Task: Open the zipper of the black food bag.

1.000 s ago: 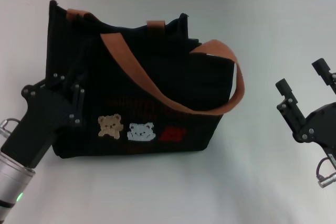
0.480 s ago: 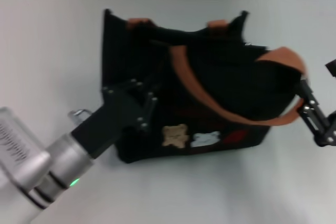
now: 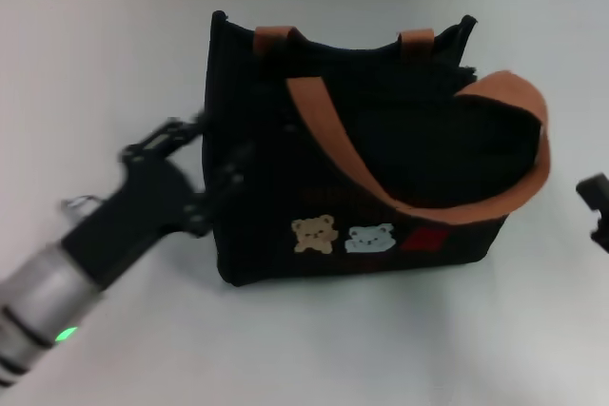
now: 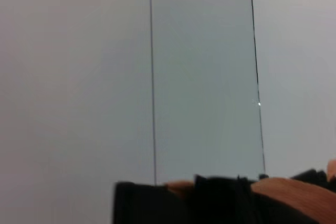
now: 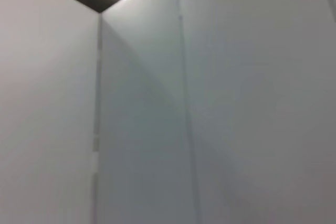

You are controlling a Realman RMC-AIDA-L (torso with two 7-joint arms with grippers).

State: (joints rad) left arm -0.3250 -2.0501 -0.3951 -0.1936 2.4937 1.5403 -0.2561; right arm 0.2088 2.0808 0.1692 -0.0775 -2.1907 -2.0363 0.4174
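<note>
Since a second ago the black food bag (image 3: 362, 178) has slid right; the left gripper (image 3: 195, 173), its grasp unclear, opens and draws back from its end.

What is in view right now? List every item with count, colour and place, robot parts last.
black food bag: one, black, upright on the table at centre, its top edge also in the left wrist view.
strap handles: two, orange-brown; the near one drapes across the bag's front and loops over its right end, the far one shows as two stubs at the top rim.
bear patches: two, tan and white, low on the bag's front, with a red patch beside them.
table: one, white, under everything.
wall: pale grey panels, behind the table.
left gripper: one, black, at the bag's left end.
right gripper: one, black, at the right edge, clear of the bag.
</note>
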